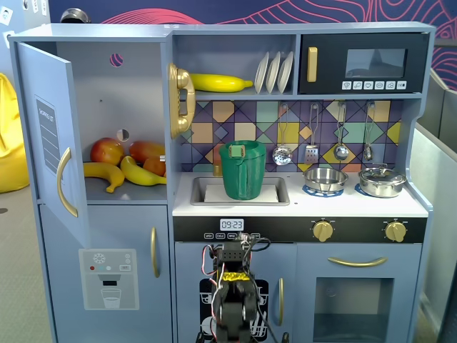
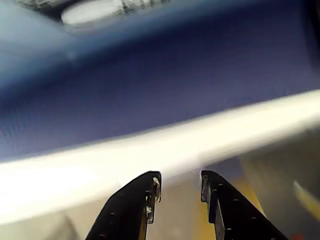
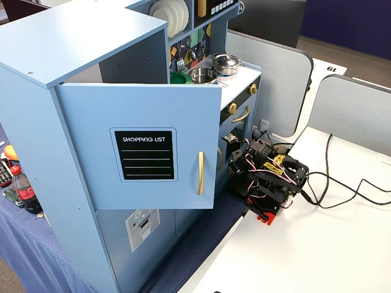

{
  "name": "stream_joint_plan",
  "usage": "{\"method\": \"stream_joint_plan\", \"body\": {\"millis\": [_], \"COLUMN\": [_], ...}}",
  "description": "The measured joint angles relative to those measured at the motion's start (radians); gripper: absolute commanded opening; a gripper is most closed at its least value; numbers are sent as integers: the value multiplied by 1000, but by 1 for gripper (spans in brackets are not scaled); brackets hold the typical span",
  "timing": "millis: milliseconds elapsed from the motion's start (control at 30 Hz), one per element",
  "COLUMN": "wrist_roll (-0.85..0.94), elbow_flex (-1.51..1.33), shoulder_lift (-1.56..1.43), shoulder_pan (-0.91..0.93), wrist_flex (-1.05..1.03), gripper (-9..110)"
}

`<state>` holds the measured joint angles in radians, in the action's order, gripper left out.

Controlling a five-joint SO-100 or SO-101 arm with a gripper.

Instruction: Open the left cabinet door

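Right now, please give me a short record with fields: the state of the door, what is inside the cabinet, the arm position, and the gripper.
door: the left cabinet door is swung wide open, its gold handle free
inside: apples and bananas on the shelf
arm: folded low in front of the kitchen, away from the door
gripper: the gripper has its jaws slightly apart and holds nothing
task state: looks done

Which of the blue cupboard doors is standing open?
The upper left door, the one with the black shopping-list panel, is swung wide, showing fruit inside. The door with the dispenser panel below it is shut.
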<state>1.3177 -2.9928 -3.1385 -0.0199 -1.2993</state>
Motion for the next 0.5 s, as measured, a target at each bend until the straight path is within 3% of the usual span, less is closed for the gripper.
{"method": "stream_joint_plan", "body": {"millis": [500], "wrist_roll": [-41], "elbow_flex": [0], "shoulder_lift": [-46], "shoulder_pan": [15], "wrist_flex": [-23], "gripper": [0]}}
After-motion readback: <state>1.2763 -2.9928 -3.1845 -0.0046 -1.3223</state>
